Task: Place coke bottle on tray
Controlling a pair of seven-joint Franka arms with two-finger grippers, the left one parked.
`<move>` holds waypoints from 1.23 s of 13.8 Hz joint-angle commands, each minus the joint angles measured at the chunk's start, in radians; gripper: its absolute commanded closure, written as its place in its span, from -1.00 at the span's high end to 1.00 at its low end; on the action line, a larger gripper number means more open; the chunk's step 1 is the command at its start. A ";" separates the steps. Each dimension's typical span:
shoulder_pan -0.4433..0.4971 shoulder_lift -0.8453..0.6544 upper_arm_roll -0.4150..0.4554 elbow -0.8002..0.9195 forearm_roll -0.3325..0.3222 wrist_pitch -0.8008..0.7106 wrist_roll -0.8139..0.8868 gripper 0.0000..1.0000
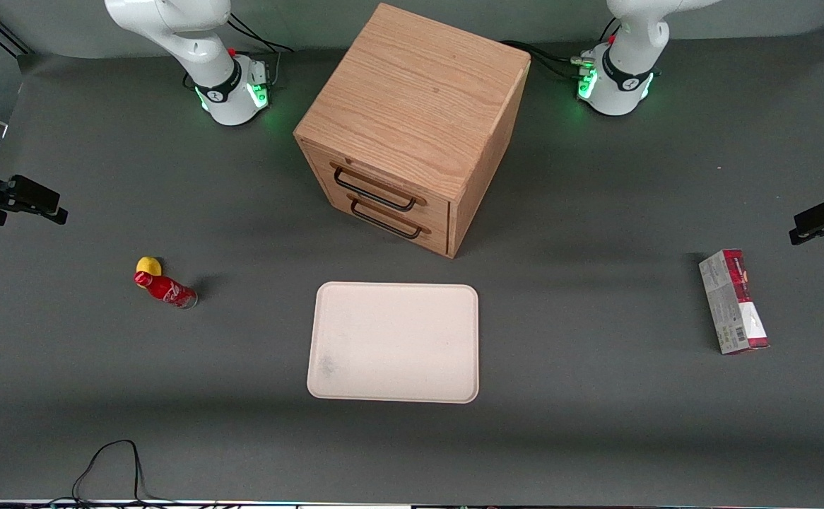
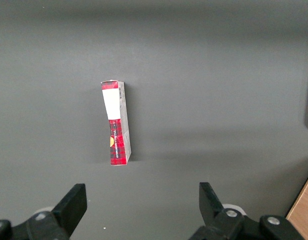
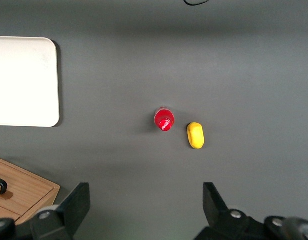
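The coke bottle [image 1: 166, 288] is small and red with a red cap. It stands upright on the grey table, toward the working arm's end, and the right wrist view shows it cap-on from above [image 3: 164, 120]. The cream-white tray [image 1: 393, 342] lies flat in front of the oak drawer box, and two rounded corners of it show in the right wrist view [image 3: 24, 80]. My right gripper [image 3: 146, 189] hangs high over the table with its fingers wide open and nothing between them. The bottle is well below it and apart from it. The gripper is at the left edge of the front view.
A small yellow lemon-like lump [image 1: 148, 266] sits right beside the bottle, farther from the front camera; it also shows in the right wrist view [image 3: 196, 135]. The oak two-drawer box [image 1: 412, 120] stands mid-table. A red-and-grey carton [image 1: 733, 300] lies toward the parked arm's end.
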 commanded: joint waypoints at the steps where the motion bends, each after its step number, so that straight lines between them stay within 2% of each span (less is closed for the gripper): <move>1: -0.012 -0.023 -0.005 -0.022 0.006 -0.003 -0.073 1.00; 4: -0.009 -0.029 -0.068 -0.044 0.007 -0.001 -0.144 1.00; 9: -0.009 -0.033 -0.079 -0.089 0.013 0.019 -0.150 1.00; 17: 0.003 -0.066 -0.077 -0.324 0.015 0.224 -0.142 1.00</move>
